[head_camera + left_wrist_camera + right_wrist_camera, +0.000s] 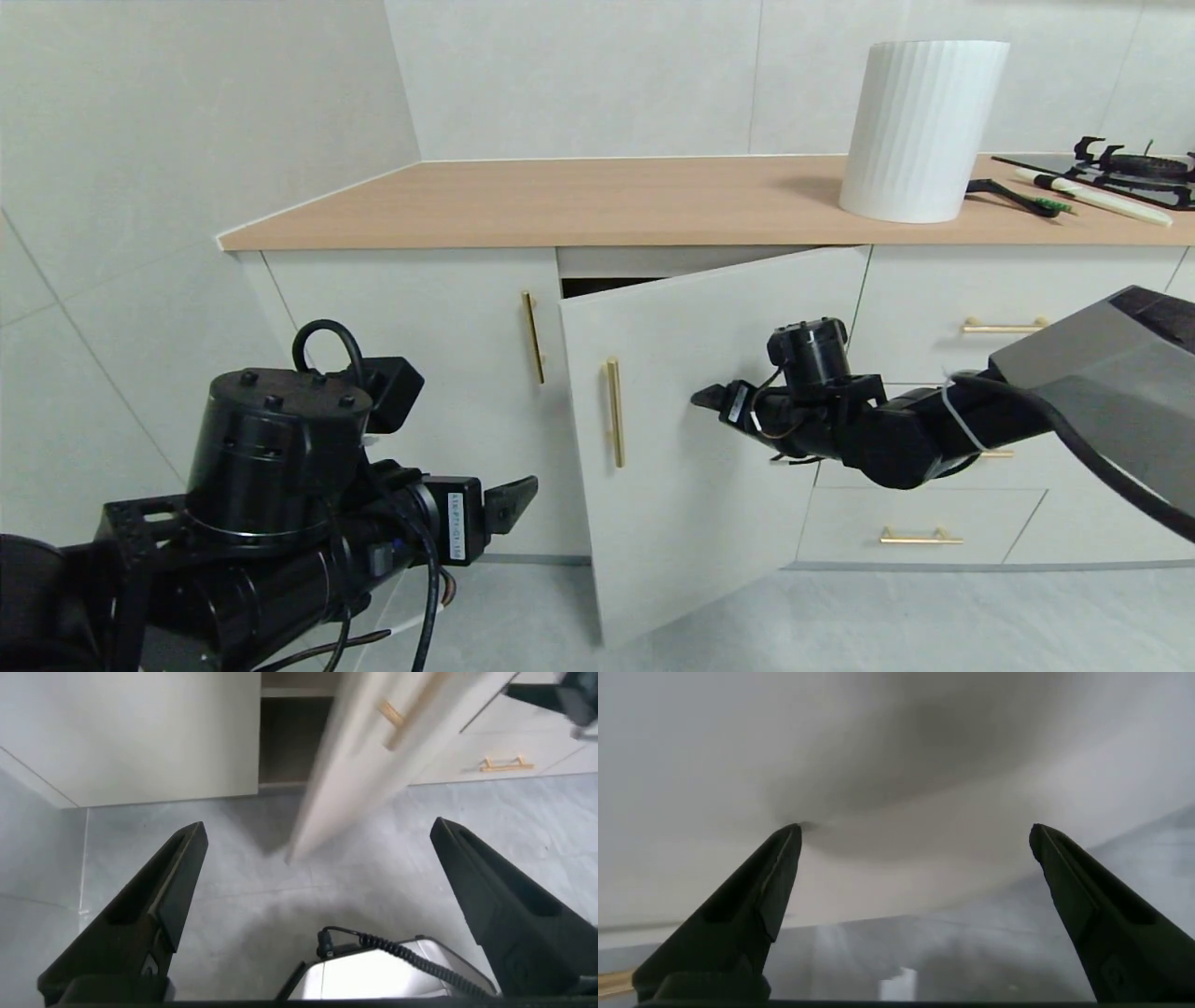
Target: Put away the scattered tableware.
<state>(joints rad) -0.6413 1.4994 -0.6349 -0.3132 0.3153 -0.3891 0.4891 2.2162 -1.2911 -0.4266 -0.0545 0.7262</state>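
The right claw (711,399) is spread wide and empty, its fingers (747,915) just short of the face of the door (709,560), and whether a tip touches the panel cannot be told. The door stands only part open. A push from here would likely swing it shut, and a slide across the panel could scrape it or snag the handle (613,411), which is near on the hinge-free edge. The left claw (518,493) hangs low on the far side of that door, also open and holding nothing. It sits close to the path of the door's edge, so a wider swing could strike it. Up on the worktop (560,201) a tall white ribbed pot (920,131) stands between the door and the tableware, and an arm reaching over could tip it. The tableware lies at the far right, well apart from both claws and just beside the hob (1139,168): a black utensil (1013,194) touching or nearly touching the pot's base, and a long pale one (1102,199) with a small green piece by it. They are thin and lie flat, so a claw would probably find little edge to catch and might skid them along the wood.
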